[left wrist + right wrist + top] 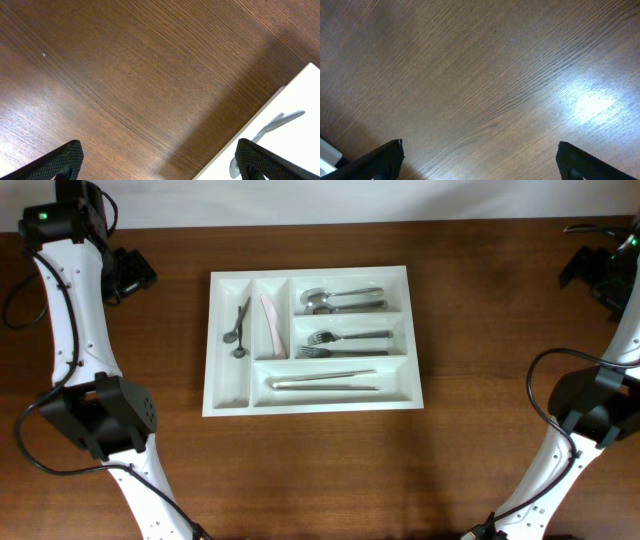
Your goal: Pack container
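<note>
Both spread wide, empty, left end effector (161,161), right end effector (480,161), white container (228,385) holding cutlery (345,338), wooden table (480,300).

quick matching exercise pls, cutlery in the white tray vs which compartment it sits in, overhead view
Match what lies in the cutlery tray to its compartment, as the overhead view shows it.

Things
1. large spoons
2. forks
3. long silver pieces
4. pale pinkish utensil

Places
A. wide compartment along the bottom edge
B. second narrow compartment from the left
C. top wide compartment on the right
D. middle wide compartment on the right

Pairs: 1-C, 2-D, 3-A, 4-B
</note>
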Available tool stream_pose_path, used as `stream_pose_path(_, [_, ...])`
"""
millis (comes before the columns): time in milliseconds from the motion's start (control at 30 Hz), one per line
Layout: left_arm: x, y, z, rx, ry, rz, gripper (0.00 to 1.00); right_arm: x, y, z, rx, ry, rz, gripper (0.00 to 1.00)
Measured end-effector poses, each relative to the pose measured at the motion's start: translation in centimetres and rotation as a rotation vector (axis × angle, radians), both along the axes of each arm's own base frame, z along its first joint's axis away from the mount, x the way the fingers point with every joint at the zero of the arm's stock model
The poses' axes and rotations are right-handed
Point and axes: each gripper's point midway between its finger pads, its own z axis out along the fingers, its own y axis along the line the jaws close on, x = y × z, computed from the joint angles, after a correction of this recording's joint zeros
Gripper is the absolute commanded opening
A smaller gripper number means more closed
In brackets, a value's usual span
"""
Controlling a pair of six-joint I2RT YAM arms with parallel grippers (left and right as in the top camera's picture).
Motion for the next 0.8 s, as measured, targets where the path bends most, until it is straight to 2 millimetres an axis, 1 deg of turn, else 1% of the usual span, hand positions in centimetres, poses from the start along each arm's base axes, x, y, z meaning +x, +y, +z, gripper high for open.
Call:
stream_pose_path(500, [-0.1, 0.0, 0.0, -0.001, 0.004, 0.000, 0.99, 0.0, 0.0, 0.0, 0.000, 0.000, 0.000, 0.99])
stream_pose_path(800, [-1.2, -0.2, -0.2, -0.011, 0.049, 0.000, 0.99, 0.0, 0.0, 0.0, 0.000, 0.000, 0.000, 0.99])
